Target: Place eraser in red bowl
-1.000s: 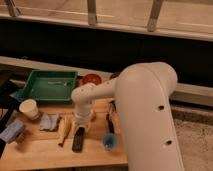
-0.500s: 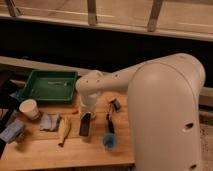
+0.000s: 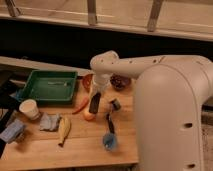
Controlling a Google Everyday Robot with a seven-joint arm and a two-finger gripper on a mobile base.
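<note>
My gripper [image 3: 96, 94] hangs at the end of the white arm near the back middle of the wooden table [image 3: 75, 147]. It is shut on the eraser [image 3: 94, 103], a flat black oblong block that hangs nearly upright below the fingers, above the table. The red bowl [image 3: 87, 80] stands just behind and left of the gripper, partly hidden by the wrist. The eraser is in front of the bowl, not over it.
A darker maroon bowl [image 3: 120, 81] stands right of the gripper. A green tray [image 3: 47, 86] is at the back left. A paper cup [image 3: 30, 108], blue cloth [image 3: 49, 122], banana [image 3: 63, 129], orange-red vegetable [image 3: 81, 105] and blue-headed brush [image 3: 109, 134] lie around.
The eraser has come up off the table in the gripper. Arm and eraser have moved toward the back of the table, closer to the red bowl.
</note>
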